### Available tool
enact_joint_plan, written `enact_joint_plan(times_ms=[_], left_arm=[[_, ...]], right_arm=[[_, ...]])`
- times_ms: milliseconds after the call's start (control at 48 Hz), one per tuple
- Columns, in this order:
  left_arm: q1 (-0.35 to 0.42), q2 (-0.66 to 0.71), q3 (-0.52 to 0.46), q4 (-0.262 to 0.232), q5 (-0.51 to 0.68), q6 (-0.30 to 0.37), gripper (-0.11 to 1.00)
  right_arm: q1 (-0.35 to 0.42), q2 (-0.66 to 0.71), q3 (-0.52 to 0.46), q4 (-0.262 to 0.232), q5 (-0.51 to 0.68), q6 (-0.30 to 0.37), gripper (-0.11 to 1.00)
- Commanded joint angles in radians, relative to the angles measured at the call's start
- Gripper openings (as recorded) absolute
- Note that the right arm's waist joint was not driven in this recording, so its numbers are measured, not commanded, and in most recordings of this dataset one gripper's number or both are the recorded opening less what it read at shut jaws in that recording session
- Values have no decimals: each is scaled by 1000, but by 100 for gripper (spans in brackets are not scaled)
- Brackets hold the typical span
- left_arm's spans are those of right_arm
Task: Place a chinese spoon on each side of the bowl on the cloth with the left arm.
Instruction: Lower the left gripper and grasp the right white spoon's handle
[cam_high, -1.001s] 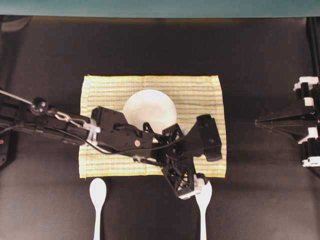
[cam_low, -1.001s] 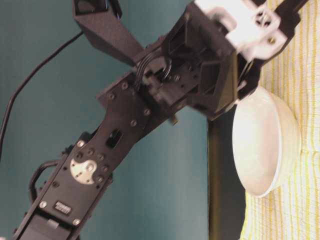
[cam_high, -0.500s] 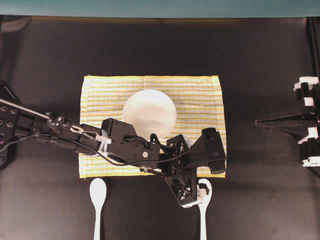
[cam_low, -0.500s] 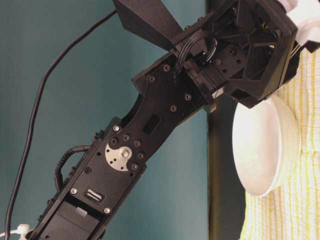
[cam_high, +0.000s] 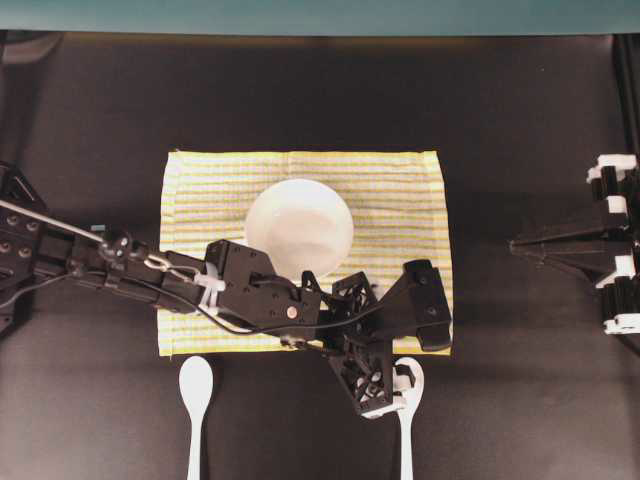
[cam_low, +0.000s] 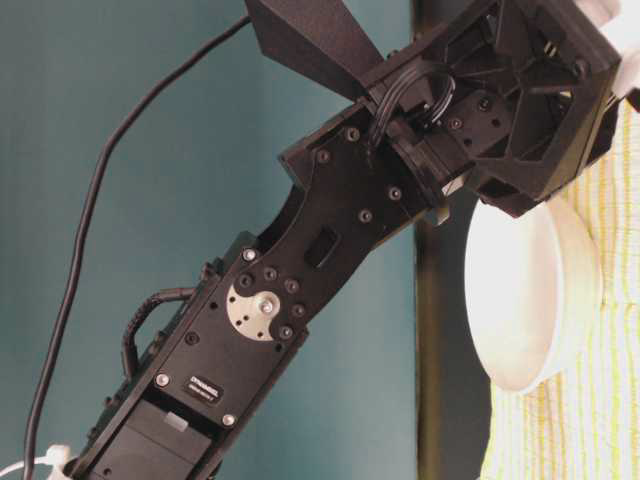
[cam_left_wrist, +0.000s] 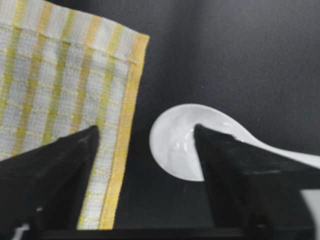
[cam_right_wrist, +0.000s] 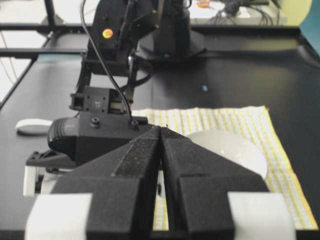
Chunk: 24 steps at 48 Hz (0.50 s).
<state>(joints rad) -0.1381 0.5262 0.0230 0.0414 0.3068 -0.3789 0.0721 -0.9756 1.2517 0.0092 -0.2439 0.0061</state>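
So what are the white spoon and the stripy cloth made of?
The spoon looks like glazed ceramic or porcelain, maybe hard plastic: it is smooth, white and glossy, with shiny highlights in its scoop. The cloth looks like woven fabric, matte, with visible threads in its stripes and a stitched yellow hem.

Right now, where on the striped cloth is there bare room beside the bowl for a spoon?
The cloth is bare right of the bowl and in a narrower strip to its left. Its lower edge is crowded by the left arm, whose left claw straddles one spoon.

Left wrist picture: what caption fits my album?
Glossy white soup spoon on black table between open black jaws, beside yellow-striped woven cloth.
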Motion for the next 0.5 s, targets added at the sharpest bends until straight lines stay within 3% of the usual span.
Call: enact_joint_plan(times_ms=[0, 209, 480], left_arm=[[-5, -5, -11, 3, -8, 2, 64], [-12, -3, -11, 3, -15, 2, 37], [-9, -9, -15, 3, -14, 9, 11]], right_arm=[[0, 6, -5, 3, -5, 0, 0], [0, 8, -2, 3, -6, -2, 0], [0, 6, 2, 2, -9, -2, 0]])
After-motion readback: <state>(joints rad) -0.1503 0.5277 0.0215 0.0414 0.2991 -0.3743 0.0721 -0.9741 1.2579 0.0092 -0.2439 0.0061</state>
